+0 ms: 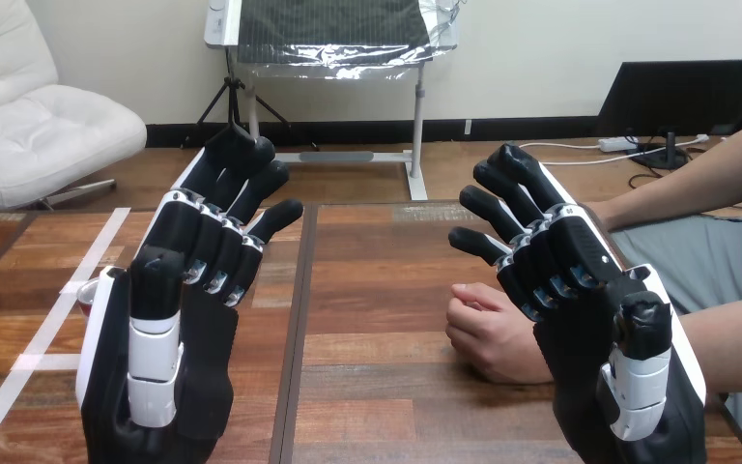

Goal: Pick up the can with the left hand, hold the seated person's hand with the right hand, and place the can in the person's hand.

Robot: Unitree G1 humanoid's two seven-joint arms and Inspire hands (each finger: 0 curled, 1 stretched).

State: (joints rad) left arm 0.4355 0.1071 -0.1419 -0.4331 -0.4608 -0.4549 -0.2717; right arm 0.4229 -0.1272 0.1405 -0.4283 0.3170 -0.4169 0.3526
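Head view: left hand (198, 358) at 8 o'clock, right hand (580, 372) at 4 o'clock, both raised over table (377, 290), fingers straight, slightly spread, holding nothing. Person's hand (488, 333) rests loosely curled on table at right hand's 9 o'clock, partly behind it; contact unclear. Can (86, 290): red-silver sliver at left hand's 9 o'clock edge, rest hidden.

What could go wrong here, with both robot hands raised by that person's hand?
The left hand hides nearly all of the can, so reaching blind could knock it over. The open right hand hangs close beside the person's hand on the table and could bump or pinch it.
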